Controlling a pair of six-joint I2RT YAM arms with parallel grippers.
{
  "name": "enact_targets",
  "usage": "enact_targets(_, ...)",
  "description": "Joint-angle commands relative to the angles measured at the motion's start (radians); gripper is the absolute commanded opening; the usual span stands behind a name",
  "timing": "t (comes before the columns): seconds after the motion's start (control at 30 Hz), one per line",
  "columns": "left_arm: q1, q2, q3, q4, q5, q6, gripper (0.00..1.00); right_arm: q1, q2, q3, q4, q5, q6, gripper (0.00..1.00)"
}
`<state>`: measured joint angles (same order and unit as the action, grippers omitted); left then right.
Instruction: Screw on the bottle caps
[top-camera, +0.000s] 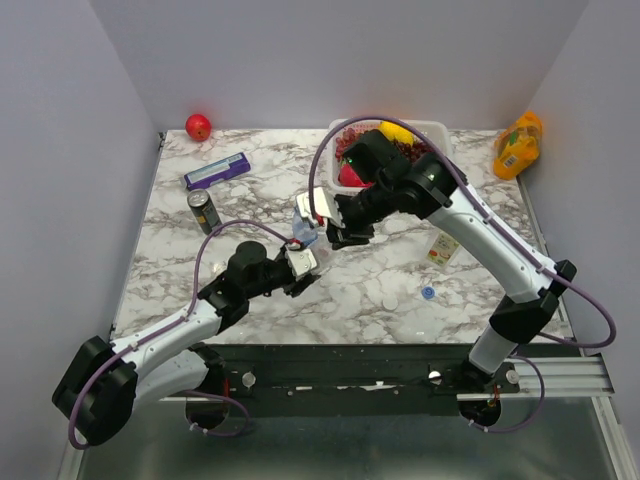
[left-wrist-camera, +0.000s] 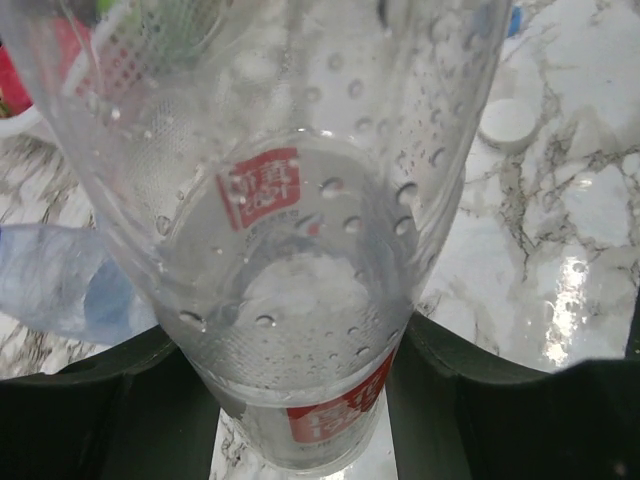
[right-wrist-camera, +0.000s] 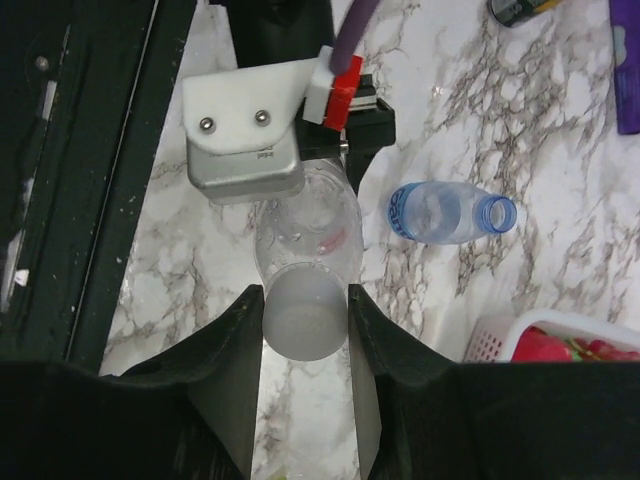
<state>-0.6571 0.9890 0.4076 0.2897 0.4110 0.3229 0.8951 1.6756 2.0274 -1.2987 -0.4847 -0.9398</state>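
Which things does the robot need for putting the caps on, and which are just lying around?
For the job: clear bottle, blue-labelled bottle, yellow-green-labelled bottle, blue cap, white cap.
Just lying about: apple, purple box, dark can, orange juice bottle, fruit basket.

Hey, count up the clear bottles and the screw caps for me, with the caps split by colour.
Clear bottles: 3 (plain bottle, blue-labelled bottle, yellow-green-labelled bottle)
White caps: 2 (held white cap, loose white cap)
Blue caps: 1 (blue cap)
Total: 6
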Motion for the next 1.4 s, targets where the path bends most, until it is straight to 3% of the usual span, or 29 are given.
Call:
enact_targets(0.0, -0.018, -0.007, 0.026, 0.143, -0.3, -0.145, 0.0, -0.036, 0.082, 0.007, -0.226, -0.051, 0.209, 0.07)
enact_targets(0.07, -0.033, -0.007, 0.034, 0.138, -0.365, -0.179, 0.0, -0.071, 0.121, 0.023, -0.226, -0.072, 0.291, 0.01)
enact_targets(0.2, -0.059, -0.006, 0.042, 0.112, -0.5, -0.251, 0.0, -0.149, 0.208, 0.125, -0.225, -0.141, 0.494, 0.0)
enact_targets(0.33, -0.068, 0.003, 0.043, 0.092, -0.537, -0.297, 0.0, -0.185, 0.262, 0.186, -0.218, -0.187, 0.7, 0.0)
enact_targets(0.5, -0.07, 0.019, 0.043, 0.069, -0.569, -0.301, 0.0, -0.183, 0.262, 0.137, -0.206, -0.203, 0.786, 0.0)
enact_targets(0.6, -0.07, 0.025, 0.046, 0.043, -0.568, -0.308, 0.0, -0.185, 0.265, 0.19, -0.205, -0.172, 0.782, 0.0)
enact_targets(0.67, -0.07, 0.025, 0.043, 0.029, -0.529, -0.312, 0.0, -0.191, 0.257, 0.25, -0.194, -0.17, 0.728, 0.38)
enact_targets(0.73, -0.07, 0.025, 0.043, 0.002, -0.5, -0.32, 0.0, -0.194, 0.25, 0.344, -0.185, -0.157, 0.702, 0.69)
enact_targets(0.83, -0.07, 0.023, 0.042, -0.026, -0.427, -0.344, 0.0, -0.209, 0.202, 0.338, -0.149, -0.175, 0.661, 0.75)
enact_targets(1.07, -0.07, 0.01, 0.056, 0.0, -0.262, -0.381, 0.0, -0.213, -0.002, -0.008, 0.142, -0.158, 0.673, 0.83)
enact_targets(1.37, -0.07, 0.017, 0.086, 0.04, -0.183, -0.378, 0.0, -0.213, 0.035, -0.019, 0.283, -0.152, 0.756, 0.84)
